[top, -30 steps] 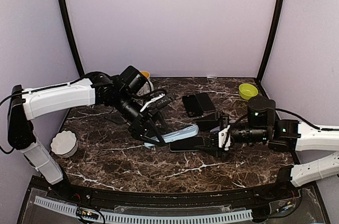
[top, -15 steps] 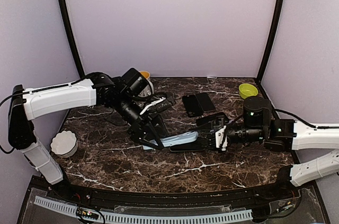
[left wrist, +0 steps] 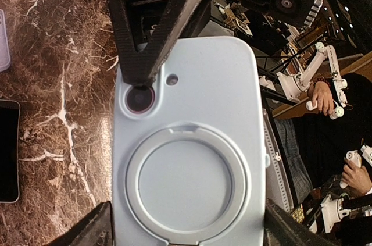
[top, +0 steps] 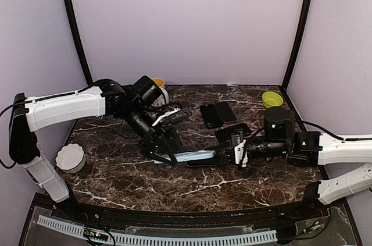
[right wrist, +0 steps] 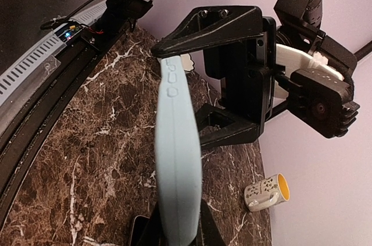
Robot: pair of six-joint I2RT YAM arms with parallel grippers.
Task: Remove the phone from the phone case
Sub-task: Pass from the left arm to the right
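- The left gripper (left wrist: 189, 231) is opening across the width of the case (left wrist: 209, 83), with 1 finger at each long edge.
- The phone (left wrist: 139, 99) is judged to be inside the case; it is seen only through the camera cutout, just ahead of the left fingers.
- The right gripper (top: 225, 156) is shut on the case's far end, and the case is held off the table (top: 116, 176) by it.
- Risk: if both ends are pinched, the phone may be locked in, and a pull would then only strain the shell.
- Risk: only a short length is taken by the right gripper, so that end could be lost under load.
- Compared with 1 second earlier, the right gripper, then spread and further right, has been brought in and closed. The case is held lower and flatter, and the left gripper has opened a little wider.
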